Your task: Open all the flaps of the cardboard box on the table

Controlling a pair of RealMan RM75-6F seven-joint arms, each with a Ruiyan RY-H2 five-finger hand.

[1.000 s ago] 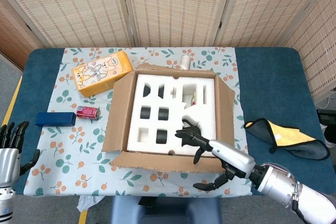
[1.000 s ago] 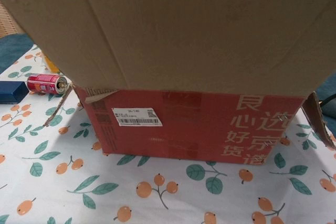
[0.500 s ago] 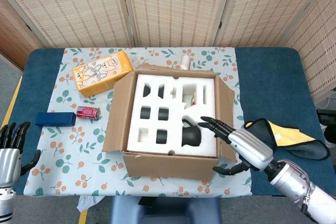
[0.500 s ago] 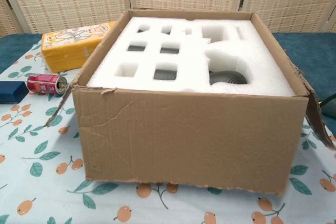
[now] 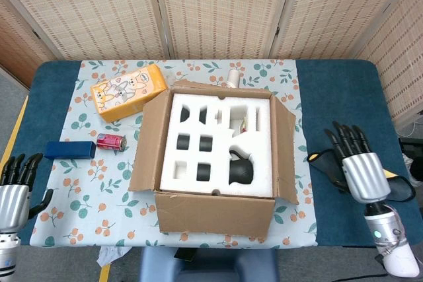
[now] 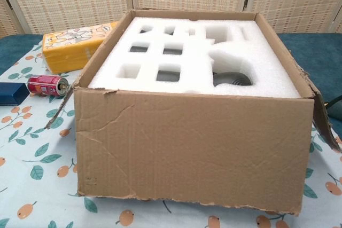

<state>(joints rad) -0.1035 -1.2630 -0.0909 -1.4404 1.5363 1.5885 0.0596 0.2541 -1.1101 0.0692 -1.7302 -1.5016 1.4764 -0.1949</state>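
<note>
The cardboard box [image 5: 149, 143] stands mid-table with its top uncovered, showing white foam [image 5: 218, 137] with cut-outs and a black piece [image 5: 241, 171] in one. Its near flap [image 6: 192, 150] hangs down the front, and the left and right flaps [image 5: 285, 146] lean outward. My right hand [image 5: 357, 163] is off to the right of the box, over a dark cloth, fingers spread and holding nothing. My left hand [image 5: 16, 186] is at the table's near left corner, fingers apart, empty. Neither hand shows in the chest view.
A yellow carton [image 5: 129, 90] lies behind the box's left side. A red can [image 5: 110, 141] and a blue box [image 5: 69, 149] lie left of it. A dark blue and yellow cloth [image 5: 396, 186] sits right. A white bottle [image 5: 232, 76] stands behind the box.
My right hand has drawn back from the box's near edge to the right side of the table. The near flap swung from upright down over the front. The left hand barely moved.
</note>
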